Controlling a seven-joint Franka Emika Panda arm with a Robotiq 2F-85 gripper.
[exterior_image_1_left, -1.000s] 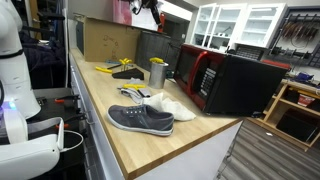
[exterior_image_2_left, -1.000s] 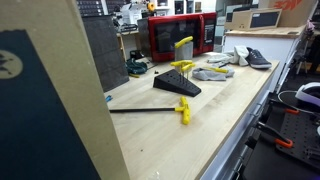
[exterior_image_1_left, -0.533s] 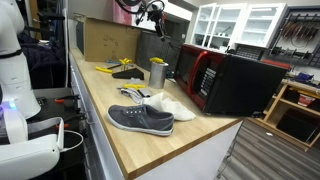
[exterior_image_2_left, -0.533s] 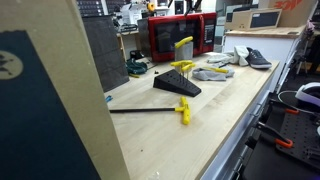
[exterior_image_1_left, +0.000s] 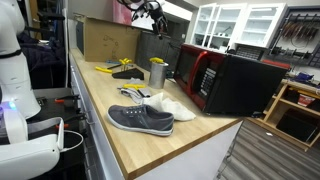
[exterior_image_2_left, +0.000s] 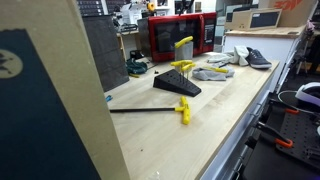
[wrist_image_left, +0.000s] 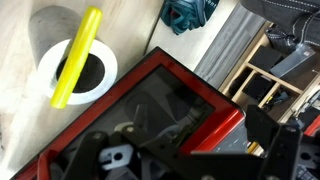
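high up, the gripper (exterior_image_1_left: 150, 10) hangs wide open and empty above the red microwave (wrist_image_left: 180, 95) and the cup (wrist_image_left: 108, 78) holding a yellow stick (wrist_image_left: 77, 55)

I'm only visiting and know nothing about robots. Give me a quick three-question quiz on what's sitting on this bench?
1. True or false: the yellow stick rests in the metal cup.
2. Pick one: the door frame of the microwave is A) red, B) blue, C) green.
3. Fill the gap: the grey shoe lies on the wooden ____.

Key: 1 true; 2 A; 3 counter.
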